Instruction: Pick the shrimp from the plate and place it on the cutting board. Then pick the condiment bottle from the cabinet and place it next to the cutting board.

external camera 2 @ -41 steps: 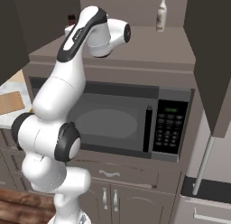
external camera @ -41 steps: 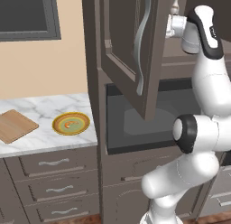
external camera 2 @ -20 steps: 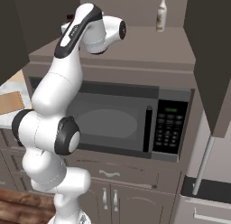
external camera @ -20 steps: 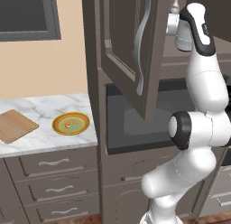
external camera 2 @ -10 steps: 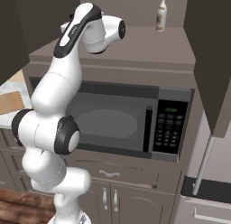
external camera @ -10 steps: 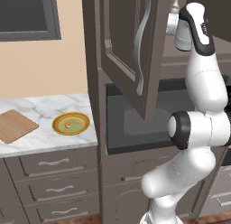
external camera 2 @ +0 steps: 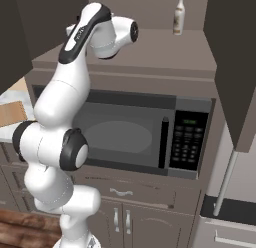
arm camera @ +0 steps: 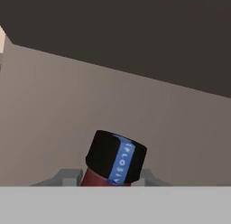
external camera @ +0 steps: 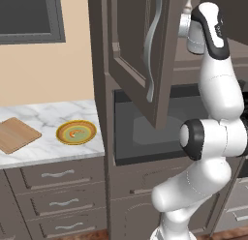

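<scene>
In the hand view my gripper (arm camera: 108, 180) is shut on the condiment bottle (arm camera: 116, 158), a dark red bottle with a black cap and a blue band, standing against the cabinet's brown back wall. One grey fingertip (arm camera: 67, 177) shows on each side of its neck. My arm reaches up behind the open door of the cabinet (external camera: 135, 55), which hides the hand. The shrimp (external camera: 75, 133) lies curled on the plate (external camera: 63, 136) on the marble counter. The cutting board (external camera: 14, 135) lies just left of the plate, bare.
A pale bottle (external camera 2: 178, 14) stands at the back of the cabinet shelf (external camera 2: 165, 52), right of my hand. A microwave (external camera 2: 130, 134) sits below the shelf. The open door with its wavy handle (external camera: 154, 38) juts out left of my arm. Drawers run under the counter.
My arm has straightened and pushed the hand further into the cabinet than in the oldest frames. Over the last second it stays put.
</scene>
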Available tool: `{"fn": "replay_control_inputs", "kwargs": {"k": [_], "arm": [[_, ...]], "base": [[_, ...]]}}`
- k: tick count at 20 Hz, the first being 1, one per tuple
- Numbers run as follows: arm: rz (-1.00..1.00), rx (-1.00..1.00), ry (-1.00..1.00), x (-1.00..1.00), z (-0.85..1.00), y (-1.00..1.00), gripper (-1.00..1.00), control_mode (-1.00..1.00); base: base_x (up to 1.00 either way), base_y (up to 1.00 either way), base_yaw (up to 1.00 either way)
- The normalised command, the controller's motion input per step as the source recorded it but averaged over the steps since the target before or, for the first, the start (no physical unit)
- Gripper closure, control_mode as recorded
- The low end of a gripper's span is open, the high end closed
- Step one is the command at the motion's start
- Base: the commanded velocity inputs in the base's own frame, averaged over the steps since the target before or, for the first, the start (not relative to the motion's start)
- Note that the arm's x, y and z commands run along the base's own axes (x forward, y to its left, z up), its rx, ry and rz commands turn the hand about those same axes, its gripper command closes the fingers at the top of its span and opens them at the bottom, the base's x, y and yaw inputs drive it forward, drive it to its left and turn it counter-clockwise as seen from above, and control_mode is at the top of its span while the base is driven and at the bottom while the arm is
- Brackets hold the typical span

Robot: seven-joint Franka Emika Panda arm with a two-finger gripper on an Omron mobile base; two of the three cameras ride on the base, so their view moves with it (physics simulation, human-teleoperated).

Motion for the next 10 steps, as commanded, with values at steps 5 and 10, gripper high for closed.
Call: {"fn": "replay_control_inputs", "kwargs": {"k": [5,10], "arm": [[0.00,-0.01,0.00,-0.08,0.00,0.03,1.00,-1.00],[0.00,0.00,0.00,-0.20,0.00,0.00,1.00,-1.00]], "base": [[0.00,0.00,0.00],[0.00,0.00,0.00]]}}
